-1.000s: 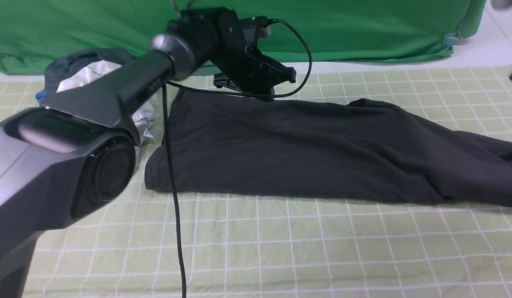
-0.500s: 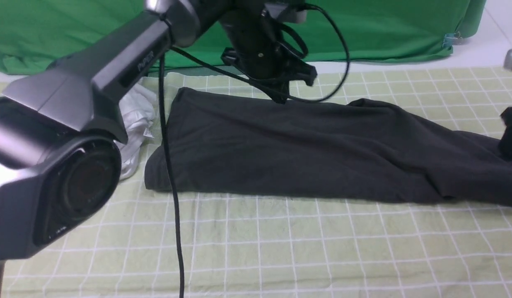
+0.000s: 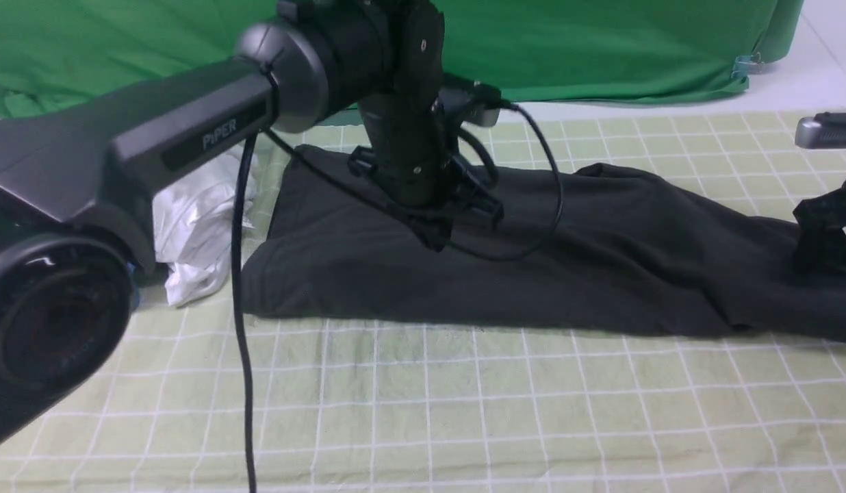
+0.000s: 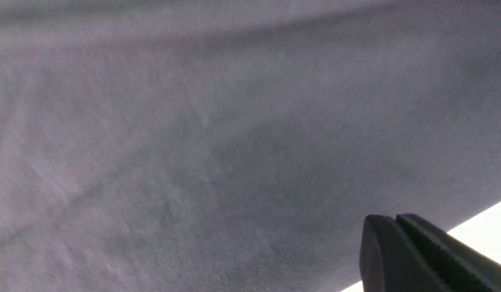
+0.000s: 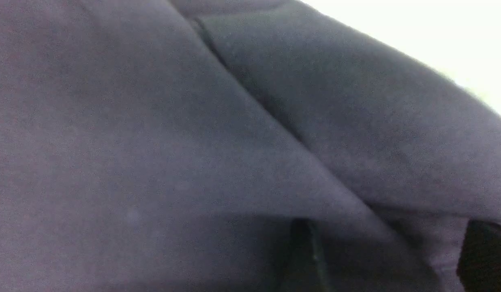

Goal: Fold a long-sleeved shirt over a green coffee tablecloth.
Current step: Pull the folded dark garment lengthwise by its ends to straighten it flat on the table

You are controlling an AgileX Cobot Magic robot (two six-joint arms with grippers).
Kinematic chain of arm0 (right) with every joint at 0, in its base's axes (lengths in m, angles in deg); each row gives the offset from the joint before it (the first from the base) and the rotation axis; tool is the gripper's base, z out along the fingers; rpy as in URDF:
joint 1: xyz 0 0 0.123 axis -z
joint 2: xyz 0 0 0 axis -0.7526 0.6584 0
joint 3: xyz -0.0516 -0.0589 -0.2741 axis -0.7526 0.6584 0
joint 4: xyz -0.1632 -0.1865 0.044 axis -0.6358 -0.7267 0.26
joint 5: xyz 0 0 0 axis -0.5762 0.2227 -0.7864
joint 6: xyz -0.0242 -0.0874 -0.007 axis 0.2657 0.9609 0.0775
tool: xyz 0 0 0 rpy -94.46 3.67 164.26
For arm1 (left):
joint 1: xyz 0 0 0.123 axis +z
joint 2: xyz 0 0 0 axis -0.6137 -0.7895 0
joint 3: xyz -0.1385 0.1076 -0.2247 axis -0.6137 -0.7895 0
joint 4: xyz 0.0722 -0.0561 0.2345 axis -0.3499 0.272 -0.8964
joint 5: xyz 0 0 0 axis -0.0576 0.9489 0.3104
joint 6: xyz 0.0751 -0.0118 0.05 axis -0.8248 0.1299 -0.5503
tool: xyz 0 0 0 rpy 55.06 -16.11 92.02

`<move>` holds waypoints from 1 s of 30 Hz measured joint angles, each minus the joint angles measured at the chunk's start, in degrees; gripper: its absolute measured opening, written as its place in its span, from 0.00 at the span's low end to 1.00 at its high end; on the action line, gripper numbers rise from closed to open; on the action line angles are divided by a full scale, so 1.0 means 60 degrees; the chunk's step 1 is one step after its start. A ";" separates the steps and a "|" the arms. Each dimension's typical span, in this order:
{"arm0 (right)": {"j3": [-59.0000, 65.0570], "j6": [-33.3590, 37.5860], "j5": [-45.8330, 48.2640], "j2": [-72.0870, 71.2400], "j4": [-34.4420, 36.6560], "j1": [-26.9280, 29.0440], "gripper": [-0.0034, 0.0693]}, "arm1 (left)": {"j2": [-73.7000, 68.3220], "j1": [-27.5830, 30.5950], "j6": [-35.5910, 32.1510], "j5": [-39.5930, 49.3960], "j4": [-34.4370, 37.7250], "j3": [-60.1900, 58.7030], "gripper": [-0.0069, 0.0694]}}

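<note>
The left claw (image 3: 433,238) is shut: its two fingers (image 4: 380,259) are pressed together, and nothing is seen held between them. Its tip is pointed down at the long-sleeved shirt (image 3: 601,274), over the left half and closer to the near edge. Whether the cloth is touched cannot be told.

The right claw (image 3: 823,239) is set down at the right end of the shirt. In the right wrist view its fingers (image 5: 305,259) are held wide apart, and a soft fold of the shirt is seen lying between them.

The black shirt is laid out in a long band on the green coffee tablecloth (image 3: 464,411), which is pale green with thin white lines. The left end of the shirt is flat and neat, and the right end is bumpy with folds.

A black cable (image 3: 241,308) is hung from the left arm and runs down in front of the shirt's left end. A crumpled white garment (image 3: 197,233) is piled just beside that left end. Behind the shirt's far edge, a bright green sheet (image 3: 601,48) is spread.
</note>
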 joint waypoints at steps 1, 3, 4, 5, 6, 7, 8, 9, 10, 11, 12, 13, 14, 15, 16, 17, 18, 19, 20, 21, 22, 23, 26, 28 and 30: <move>0.0000 0.0000 0.0085 0.0066 0.0000 0.0000 0.65 | -0.0029 0.0000 0.0009 -0.0169 -0.0049 -0.0205 0.11; -0.0001 0.0009 0.0165 0.0153 0.0000 0.0000 0.52 | -0.0115 0.0000 0.0103 -0.0523 -0.0213 -0.0531 0.11; -0.0010 0.0018 0.0194 0.0163 0.0000 0.0000 0.43 | -0.0157 0.0010 0.0179 -0.0651 -0.0281 -0.0583 0.11; -0.0010 0.0058 0.0207 0.0163 0.0000 0.0000 0.35 | -0.0196 0.0024 0.0249 -0.0756 -0.0324 -0.0618 0.11; -0.0010 0.0114 0.0215 0.0172 -0.0009 0.0000 0.23 | -0.0228 0.0058 0.0349 -0.1008 -0.0380 -0.0631 0.11; -0.0010 0.0157 0.0227 0.0170 -0.0004 0.0000 0.15 | -0.0228 0.0107 0.0431 -0.1108 -0.0380 -0.0631 0.11; -0.0010 0.0195 0.0239 0.0170 -0.0004 0.0000 0.12 | -0.0228 0.0152 0.0499 -0.1209 -0.0380 -0.0631 0.11; -0.0010 0.0234 0.0246 0.0170 -0.0004 0.0000 0.09 | -0.0228 0.0213 0.0543 -0.1271 -0.0380 -0.0631 0.11; -0.0022 0.0246 0.0276 0.0170 -0.0004 0.0000 0.08 | -0.0228 0.0266 0.0564 -0.1272 -0.0357 -0.0631 0.11; -0.0076 0.0246 0.0340 0.0170 -0.0004 0.0000 0.08 | -0.0228 0.0325 0.0571 -0.1272 -0.0302 -0.0631 0.11; -0.0128 0.0246 0.0444 0.0182 -0.0025 0.0000 0.08 | -0.0228 0.0375 0.0574 -0.1272 -0.0229 -0.0631 0.11; -0.0285 0.0253 0.0621 0.0182 -0.0076 0.0000 0.08 | -0.0228 0.0436 0.0596 -0.1262 -0.0170 -0.0631 0.11; -0.0394 0.0253 0.0768 0.0182 -0.0130 0.0000 0.08 | -0.0228 0.0484 0.0596 -0.1254 -0.0161 -0.0631 0.11; -0.0549 0.0253 0.0954 0.0182 -0.0182 0.0000 0.08 | -0.0228 0.0509 0.0596 -0.1233 -0.0161 -0.0631 0.11; -0.0650 0.0253 0.1092 0.0182 -0.0207 0.0000 0.08 | -0.0228 0.0539 0.0596 -0.1220 -0.0161 -0.0631 0.11; -0.0819 0.0253 0.1244 0.0182 -0.0243 0.0000 0.08 | -0.0228 0.0561 0.0596 -0.1197 -0.0150 -0.0631 0.11; -0.0980 0.0253 0.1337 0.0182 -0.0272 0.0000 0.08 | -0.0228 0.0569 0.0596 -0.1153 -0.0142 -0.0631 0.11; -0.1132 0.0238 0.1449 0.0182 -0.0328 0.0000 0.08 | -0.0228 0.0579 0.0596 -0.1115 -0.0142 -0.0631 0.11; -0.1242 0.0216 0.1489 0.0182 -0.0406 0.0000 0.08 | -0.0228 0.0579 0.0596 -0.1094 -0.0139 -0.0631 0.11; -0.1377 0.0189 0.1543 0.0182 -0.0528 0.0000 0.08 | -0.0228 0.0579 0.0596 -0.1085 -0.0120 -0.0631 0.11; -0.1460 0.0169 0.1546 0.0182 -0.0614 0.0000 0.08 | -0.0228 0.0579 0.0596 -0.1085 -0.0119 -0.0631 0.11; -0.1515 0.0157 0.1535 0.0182 -0.0739 0.0000 0.08 | -0.0228 0.0579 0.0570 -0.1076 -0.0112 -0.0631 0.11; -0.1526 0.0123 0.1383 0.0191 -0.1130 0.0000 0.08 | -0.0228 0.0579 0.0400 -0.1048 -0.0059 -0.0631 0.11; -0.1526 0.0080 0.1124 0.0198 -0.1277 0.0000 0.08 | -0.0228 0.0579 0.0380 -0.1038 -0.0050 -0.0631 0.11; -0.1526 0.0072 0.0799 0.0198 -0.1298 0.0011 0.08 | -0.0228 0.0579 0.0349 -0.1019 -0.0050 -0.0631 0.11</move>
